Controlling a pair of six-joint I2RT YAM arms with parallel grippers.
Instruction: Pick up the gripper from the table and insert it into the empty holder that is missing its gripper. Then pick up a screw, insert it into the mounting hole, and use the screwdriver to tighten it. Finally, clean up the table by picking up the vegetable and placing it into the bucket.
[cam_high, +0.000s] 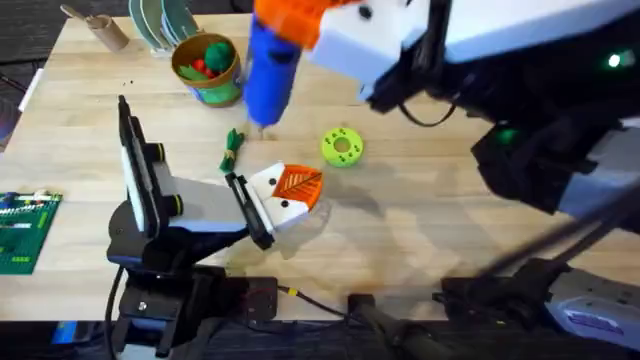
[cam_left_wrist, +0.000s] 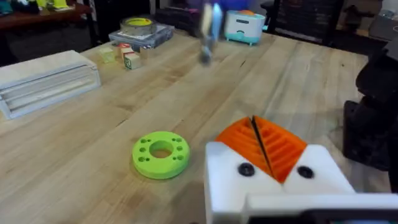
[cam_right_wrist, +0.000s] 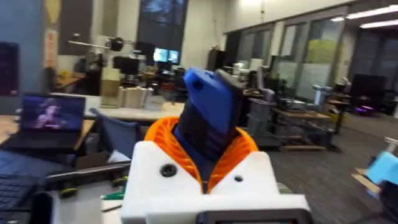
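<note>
Resting low at the near edge, the left gripper (cam_high: 297, 195) has its orange pads pressed together on nothing, just short of the green disc (cam_high: 342, 146). Farther out, the vegetable (cam_high: 233, 147) lies beside the bucket (cam_high: 207, 67). Above them, the right gripper (cam_high: 292, 22) clamps the blue screwdriver (cam_high: 268, 75), bit pointing down.

Open tabletop beyond green disc (cam_high: 342, 146), seemingly.

Lab: workbenches (cam_right_wrist: 134, 113), monitors (cam_right_wrist: 160, 56), glass partitions (cam_right_wrist: 314, 50).
</note>
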